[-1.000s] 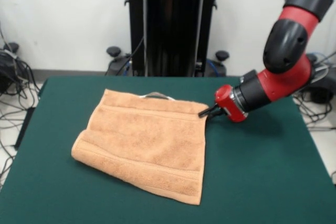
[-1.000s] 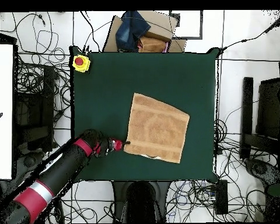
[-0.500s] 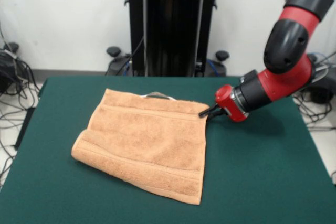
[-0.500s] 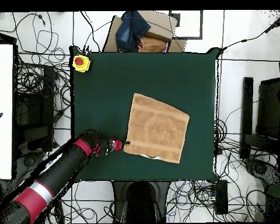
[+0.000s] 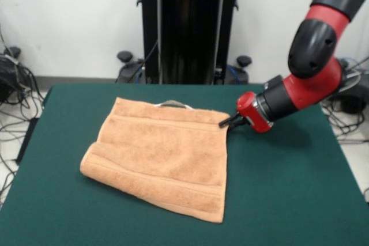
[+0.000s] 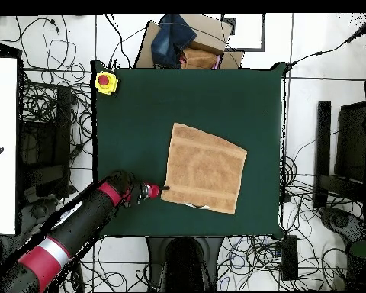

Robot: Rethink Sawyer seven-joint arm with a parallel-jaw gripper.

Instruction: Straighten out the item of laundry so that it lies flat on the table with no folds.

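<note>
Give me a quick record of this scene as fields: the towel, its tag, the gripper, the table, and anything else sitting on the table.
towel: tan-orange terry towel, spread on the table; its left edge in the front view looks thick and rolled, as if doubled
tag: whitish loop sticking out at the towel's far edge
gripper: gripper low, at the towel's far right corner in the front view; shut
table: dark green top, far wider than the towel
other item: yellow box with a red button at one table corner in the overhead view
</note>
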